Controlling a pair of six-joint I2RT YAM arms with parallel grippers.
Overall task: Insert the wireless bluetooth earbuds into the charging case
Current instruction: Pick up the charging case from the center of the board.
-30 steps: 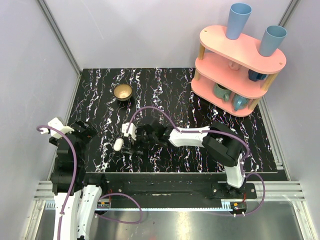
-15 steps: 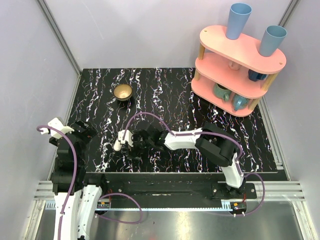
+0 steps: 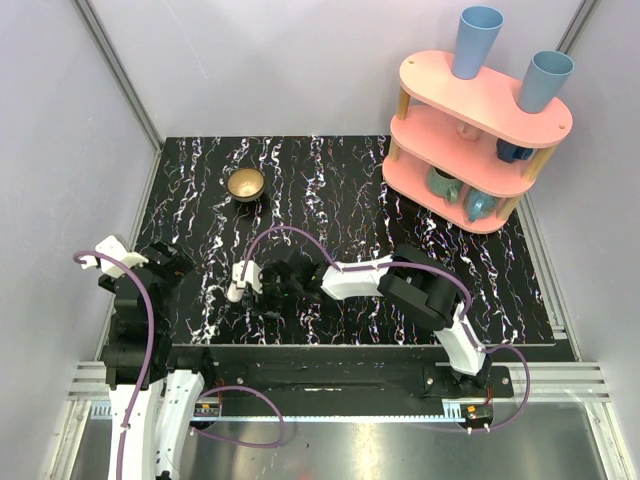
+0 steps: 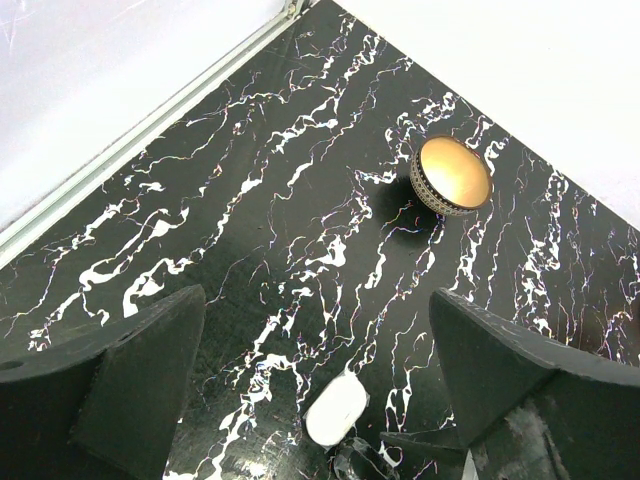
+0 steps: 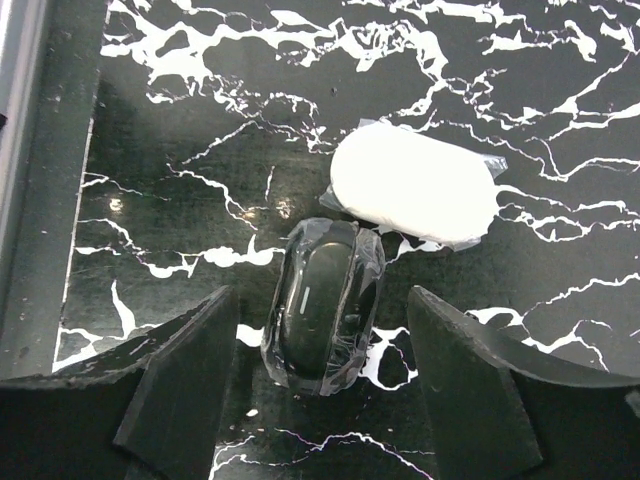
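The charging case (image 5: 413, 185) is a smooth white oval lying flat on the black marbled table, lid shut. It also shows in the left wrist view as the charging case (image 4: 336, 410) and from above (image 3: 234, 293). My right gripper (image 5: 320, 295) is open and low over the table, its fingers on either side of a small black block (image 5: 323, 305) wrapped in clear film, with a gap on both sides. The case lies just beyond its fingertips. My left gripper (image 4: 318, 295) is open and holds nothing, at the table's left edge (image 3: 170, 262). The earbuds are out of view.
A brass bowl (image 3: 245, 184) stands at the back left, also seen in the left wrist view (image 4: 451, 176). A pink three-tier shelf (image 3: 480, 130) with blue cups and mugs fills the back right corner. The table's near edge runs close behind the right gripper.
My right arm has stretched further left, bringing its gripper over the black block beside the case, and its jaws have narrowed a little. The left arm has not moved.
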